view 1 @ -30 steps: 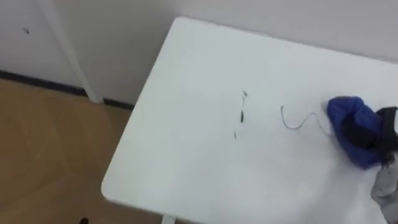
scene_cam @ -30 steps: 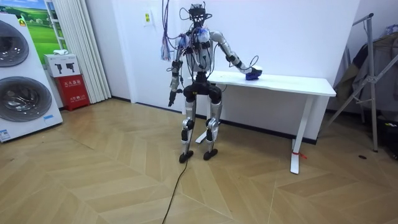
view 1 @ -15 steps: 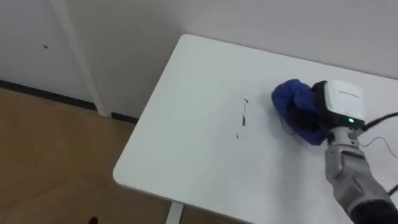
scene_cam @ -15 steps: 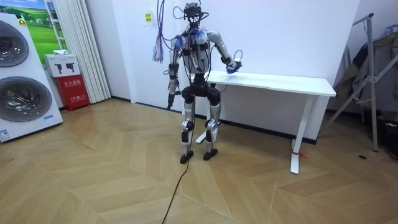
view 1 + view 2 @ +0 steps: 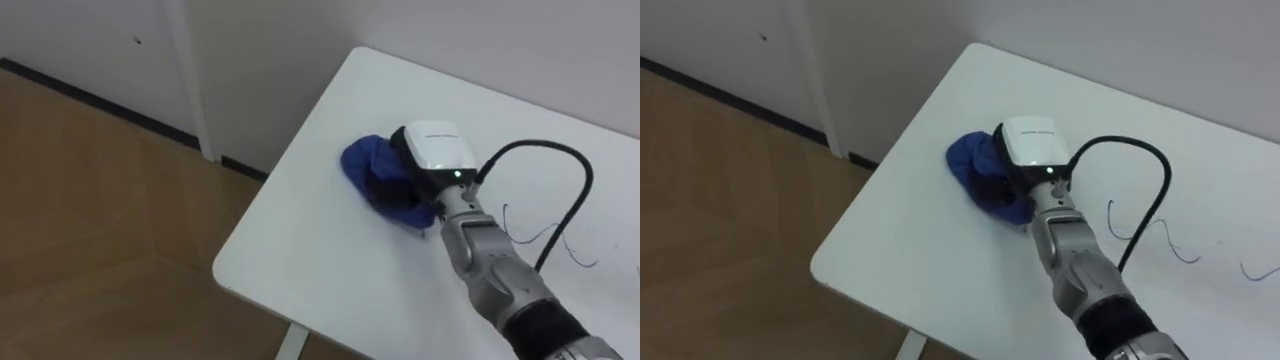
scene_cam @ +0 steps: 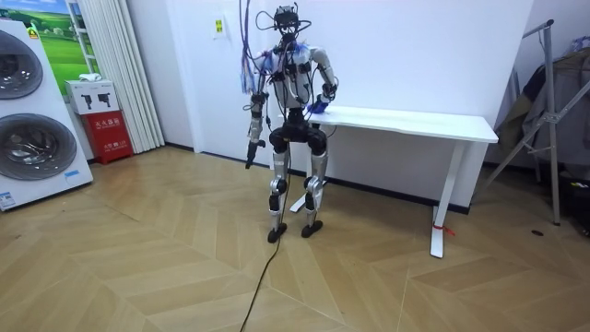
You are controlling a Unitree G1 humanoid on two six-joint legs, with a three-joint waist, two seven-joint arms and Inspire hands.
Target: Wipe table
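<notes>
Looking across the room, we see a herringbone wooden floor (image 6: 138, 249) as the widest thing, with a washing machine (image 6: 28, 129) at the room view's left and a white wall behind; next in size comes the long white table (image 6: 433, 120), set against that wall on white legs; the robot stands upright on both feet at the end of the table nearer the room view's left, its body facing the table and the wall and its right arm bent across to the tabletop.

From the head camera we look down on that same end of the table, one rounded corner near the bottom of the view and floor to the left of it; a bunched blue cloth (image 5: 362, 165) lies on the tabletop, close to the left edge and roughly midway between the near corner and the wall; the right hand (image 5: 400, 188) is on top of it, dark fingers curled into the folds and grasping the cloth; thin pen lines (image 5: 1175, 250) show on the white surface to the right, well apart from the cloth.

The left hand (image 6: 248, 159) hangs beside the robot's hip; we cannot tell how its fingers stand.
</notes>
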